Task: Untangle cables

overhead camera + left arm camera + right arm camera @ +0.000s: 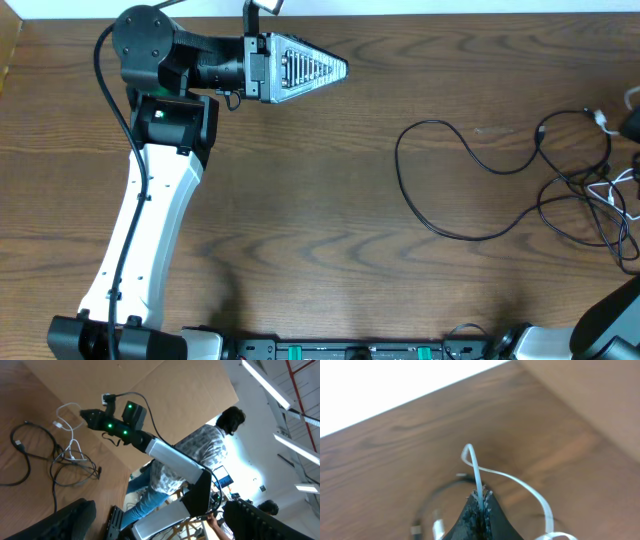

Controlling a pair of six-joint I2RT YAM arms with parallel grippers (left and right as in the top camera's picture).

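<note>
The cables lie at the table's right side. A black cable (460,237) makes a wide loop that runs into a tangle (588,192) with a white cable (622,186). My right gripper (481,496) is shut on the white cable (475,467), which rises in a curl from between the fingertips. The left wrist view shows the right gripper (86,414) from afar, over the white cable (67,427) and the black cable (19,445). My left gripper (335,68) is open near the middle of the table's far edge, pointing right, well away from the cables, with nothing between its fingers (70,520).
The wooden table (300,220) spans the whole overhead view. The left arm's white link (150,220) crosses its left side. A black rail with green parts (350,350) runs along the front edge. A person (200,450) is beyond the table behind the right arm.
</note>
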